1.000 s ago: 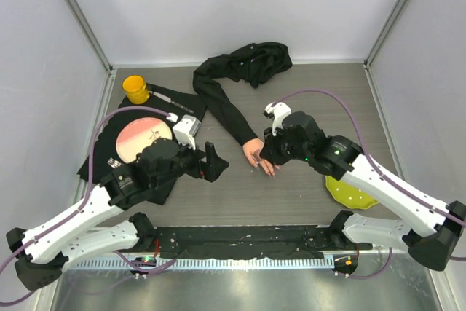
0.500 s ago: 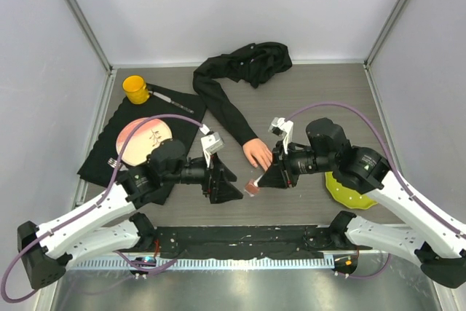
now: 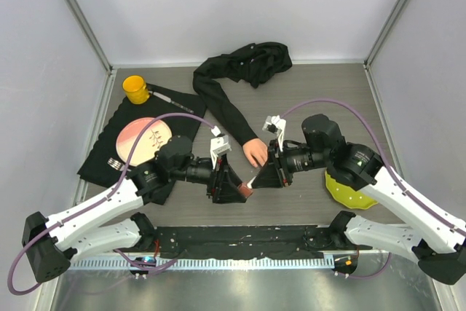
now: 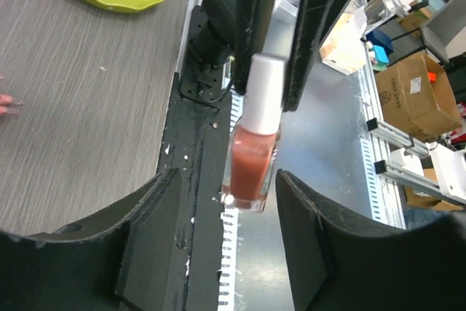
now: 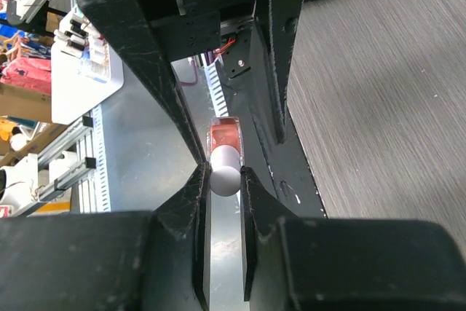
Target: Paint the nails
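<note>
Low in the centre of the top view, just above the black rail at the frame's bottom, a polish bottle is held off the surface between the two arms. Its white cap is pinched firmly by the right hand. The glass body of pinkish-red polish is flanked by the left hand, whose jaws stand apart with a gap visible on each side of the glass. This arrangement is judged to serve uncapping: once the body is clamped by one hand, with the cap held by the other, the cap could be twisted off, presumably with its brush.

Just above the bottle in the frame, the mannequin hand lies flat on the surface, fingers pointed toward the arms and so within easy reach. The nails are at those fingertips, partly covered by the right hand and too small for their polish to be judged. From the wrist, the black sleeve runs toward the upper centre.
</note>
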`<state>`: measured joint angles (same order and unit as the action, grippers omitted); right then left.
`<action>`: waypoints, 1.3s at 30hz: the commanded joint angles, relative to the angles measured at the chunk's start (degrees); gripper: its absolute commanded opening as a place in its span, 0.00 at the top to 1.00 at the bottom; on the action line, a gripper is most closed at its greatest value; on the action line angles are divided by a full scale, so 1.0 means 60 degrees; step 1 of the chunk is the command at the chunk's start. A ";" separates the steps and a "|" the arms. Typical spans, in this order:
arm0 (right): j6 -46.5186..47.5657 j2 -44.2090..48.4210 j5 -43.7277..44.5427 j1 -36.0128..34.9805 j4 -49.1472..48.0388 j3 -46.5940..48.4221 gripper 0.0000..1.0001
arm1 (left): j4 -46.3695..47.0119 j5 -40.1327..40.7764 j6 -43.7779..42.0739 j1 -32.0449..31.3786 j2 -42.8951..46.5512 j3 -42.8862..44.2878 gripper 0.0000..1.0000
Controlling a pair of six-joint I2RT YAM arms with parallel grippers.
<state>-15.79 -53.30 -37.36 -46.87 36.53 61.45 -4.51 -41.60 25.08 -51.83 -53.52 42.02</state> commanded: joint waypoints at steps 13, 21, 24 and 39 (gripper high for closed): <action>-0.0385 -0.0404 -0.0511 -0.0127 -0.1123 0.0071 0.99 | 0.0957 -0.0845 0.0127 0.0011 0.0233 0.0218 0.66; -0.1072 -0.0564 0.1256 -0.0157 -0.0585 0.0319 0.73 | 0.0065 0.0822 -0.0312 0.0026 0.0686 0.0394 1.00; -0.2447 -0.0668 0.3791 -0.0157 -0.0419 0.0496 0.52 | -0.0288 0.2007 -0.0605 0.0011 0.1169 0.0380 1.00; -0.4180 -0.1985 0.5963 -0.1738 -0.1944 0.1607 0.42 | -0.1006 0.4267 -0.1324 0.0011 0.2151 0.0175 1.00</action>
<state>-39.29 -63.57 -5.41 -54.85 28.56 65.76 -10.20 -18.98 18.87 -51.62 -41.58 42.02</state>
